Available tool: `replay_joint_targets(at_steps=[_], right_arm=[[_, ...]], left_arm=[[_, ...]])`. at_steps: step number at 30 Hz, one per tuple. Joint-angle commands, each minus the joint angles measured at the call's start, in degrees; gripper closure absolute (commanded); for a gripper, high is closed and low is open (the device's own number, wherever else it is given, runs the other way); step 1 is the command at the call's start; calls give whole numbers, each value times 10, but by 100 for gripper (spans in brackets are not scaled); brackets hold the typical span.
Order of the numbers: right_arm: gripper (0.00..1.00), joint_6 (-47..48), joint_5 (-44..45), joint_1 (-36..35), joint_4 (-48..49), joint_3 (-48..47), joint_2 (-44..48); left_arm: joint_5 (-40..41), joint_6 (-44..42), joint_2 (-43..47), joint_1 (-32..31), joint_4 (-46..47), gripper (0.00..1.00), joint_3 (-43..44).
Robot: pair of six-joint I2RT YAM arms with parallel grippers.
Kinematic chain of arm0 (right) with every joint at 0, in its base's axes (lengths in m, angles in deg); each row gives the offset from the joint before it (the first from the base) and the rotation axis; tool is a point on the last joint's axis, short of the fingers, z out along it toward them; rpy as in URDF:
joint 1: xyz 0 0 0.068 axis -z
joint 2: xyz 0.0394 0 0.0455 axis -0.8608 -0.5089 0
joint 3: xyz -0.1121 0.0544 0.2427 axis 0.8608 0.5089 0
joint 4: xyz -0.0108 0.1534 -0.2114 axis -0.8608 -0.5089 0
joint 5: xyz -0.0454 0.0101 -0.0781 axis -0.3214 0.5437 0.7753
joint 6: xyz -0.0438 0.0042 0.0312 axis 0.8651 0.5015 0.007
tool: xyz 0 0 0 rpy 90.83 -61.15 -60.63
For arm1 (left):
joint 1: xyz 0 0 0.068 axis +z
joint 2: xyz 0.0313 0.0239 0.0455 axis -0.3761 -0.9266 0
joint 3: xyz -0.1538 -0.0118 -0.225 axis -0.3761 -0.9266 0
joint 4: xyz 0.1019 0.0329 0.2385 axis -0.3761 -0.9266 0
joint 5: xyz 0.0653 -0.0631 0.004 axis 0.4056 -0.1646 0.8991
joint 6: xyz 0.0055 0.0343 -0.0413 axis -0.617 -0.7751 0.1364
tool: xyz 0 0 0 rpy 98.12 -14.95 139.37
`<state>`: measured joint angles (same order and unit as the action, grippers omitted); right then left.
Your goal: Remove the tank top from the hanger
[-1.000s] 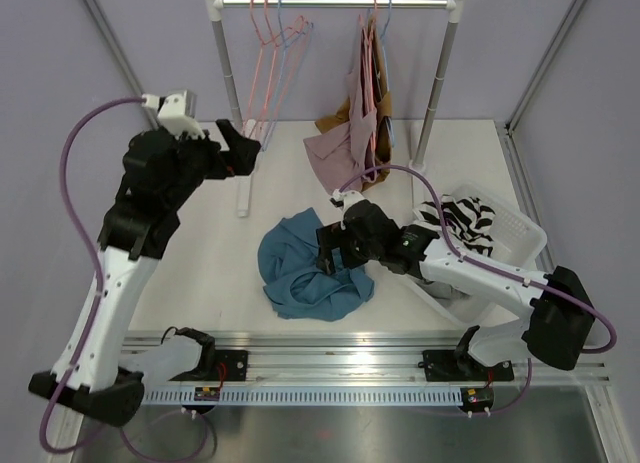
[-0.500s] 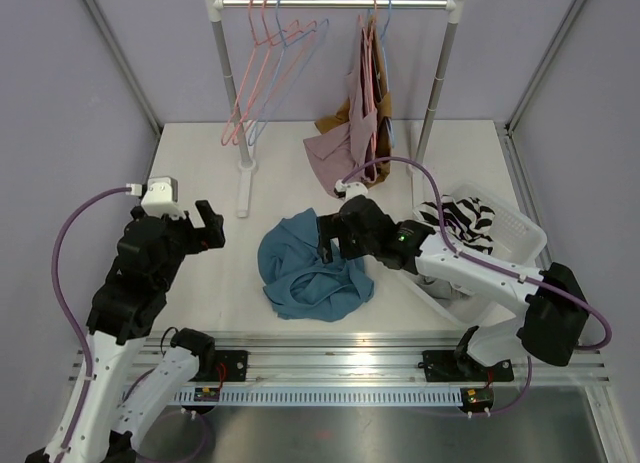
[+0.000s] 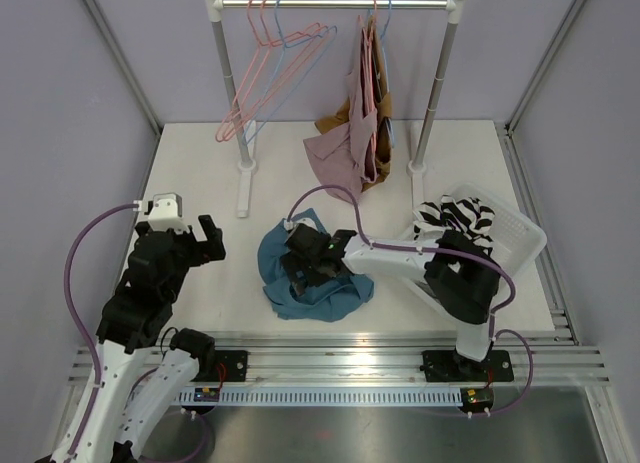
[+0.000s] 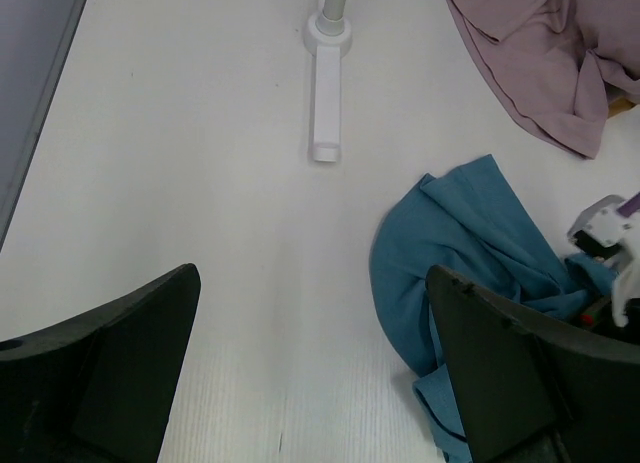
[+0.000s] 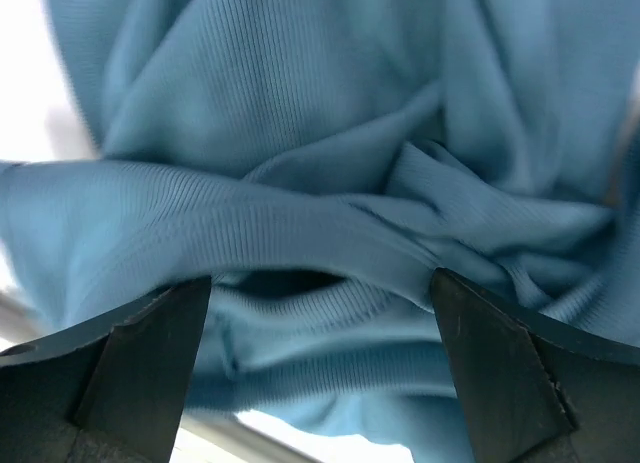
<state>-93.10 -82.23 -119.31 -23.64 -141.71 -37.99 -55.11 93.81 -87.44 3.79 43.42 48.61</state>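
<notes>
Teal ribbed cloth, the tank top (image 3: 275, 258), lies crumpled on the white table (image 3: 200, 173) at mid-width, off the rail (image 3: 335, 2) and close to the front edge. Bare table lies open to its left as far as the rack foot (image 3: 241, 188). On its right the white basket (image 3: 525, 238), holding a striped cloth (image 3: 460, 218), stands near. The left gripper (image 3: 212, 238) hangs over that bare stretch beside the garment, its fingers spread wide with nothing between them. The right gripper (image 3: 305, 273) sits low over the heap, fingers also spread wide. A raised fold runs across between them, and whether they touch the cloth cannot be told. The gripper hides the middle of the heap from above, and the straps are lost in the folds. The left wrist view cuts the garment off behind its own finger. Empty pink and blue hangers (image 3: 270, 68) hang left on the rail. Mauve and tan garments (image 3: 365, 83) hang right, their hems pooling on the table. Lilac walls and grey metal posts close the space.
</notes>
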Motion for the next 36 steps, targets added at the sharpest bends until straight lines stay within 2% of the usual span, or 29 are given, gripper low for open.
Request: replay_joint_targets(at_steps=[1,2,5,6,7,9,10,17,29,36], right_arm=[[1,20,41,-18,-20,-51,-55],[1,22,45,-20,-22,-63,-68],[29,29,48,-21,-31,-76,-101],[42,31,49,-21,-30,-74,-104],[60,31,51,-21,-19,-70,-100],[77,35,55,-21,-9,-60,-81],[100,36,60,-21,-6,-57,-71],[100,38,137,-19,-38,-59,52],[100,11,307,-20,-191,-121,302],[100,-47,438,-7,-384,-212,383]], left_arm=[[17,-4,10,2,35,1,-3],[15,-4,9,2,35,1,-3],[12,-5,7,2,35,1,-2],[11,-5,7,2,34,1,-2],[10,-6,9,2,35,1,-3],[8,-7,12,2,37,1,-4],[8,-7,13,2,38,1,-4],[8,-7,14,2,38,1,-5],[8,-4,22,2,44,1,-7],[29,-1,35,2,45,1,-8]])
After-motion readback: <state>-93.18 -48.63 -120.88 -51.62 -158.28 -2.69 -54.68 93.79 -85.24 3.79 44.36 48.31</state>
